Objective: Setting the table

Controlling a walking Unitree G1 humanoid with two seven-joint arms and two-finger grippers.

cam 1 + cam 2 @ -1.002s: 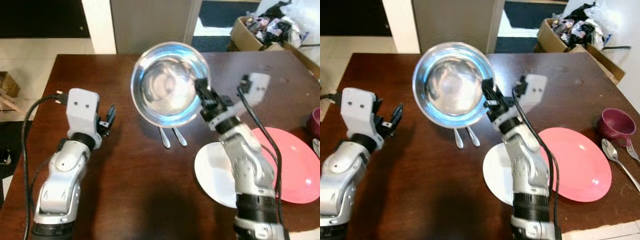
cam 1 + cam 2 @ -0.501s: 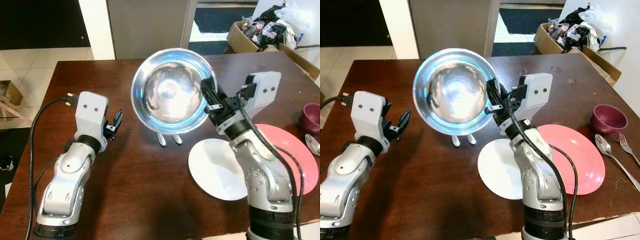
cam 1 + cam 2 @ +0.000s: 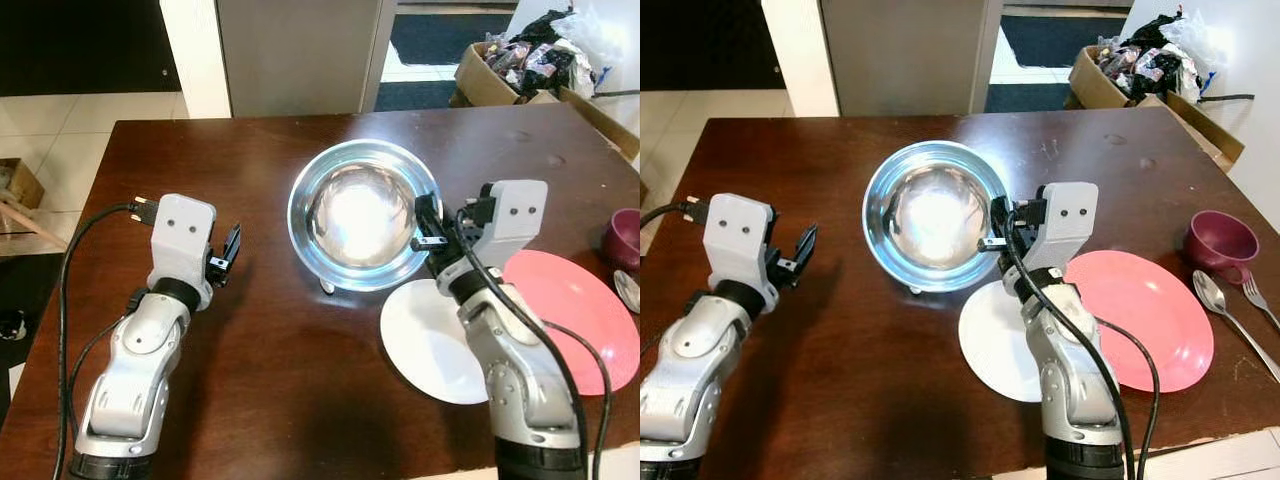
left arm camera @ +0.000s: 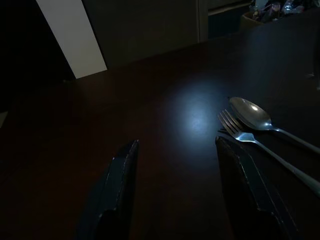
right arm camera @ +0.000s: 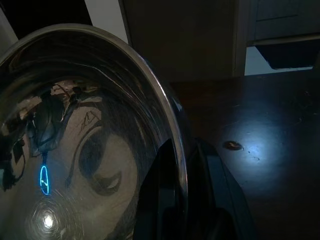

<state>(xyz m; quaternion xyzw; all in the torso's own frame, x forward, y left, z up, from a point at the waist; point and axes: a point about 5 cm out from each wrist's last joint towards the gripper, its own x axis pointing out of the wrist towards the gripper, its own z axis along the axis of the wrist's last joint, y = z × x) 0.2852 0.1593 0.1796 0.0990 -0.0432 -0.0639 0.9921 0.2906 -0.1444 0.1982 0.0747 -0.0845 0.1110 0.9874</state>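
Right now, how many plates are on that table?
2: a white plate near the table's front edge under the right arm, and a pink plate just to its right, their edges overlapping.

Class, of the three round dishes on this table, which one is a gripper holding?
The steel bowl: the right gripper pinches its rim. The white plate and pink plate lie untouched.

- Dark wooden table (image 3: pixel 840 330).
- White plate (image 3: pixel 990 345) beside pink plate (image 3: pixel 1150 320), edges overlapping.
- Maroon cup (image 3: pixel 1220 240), spoon (image 3: pixel 1225 310) and fork (image 3: pixel 1262 303) at the right edge.

My head views bright, sharp; glare in bowl (image 3: pixel 362 214). Wrist views dark, faint sheen on table (image 4: pixel 200 117).
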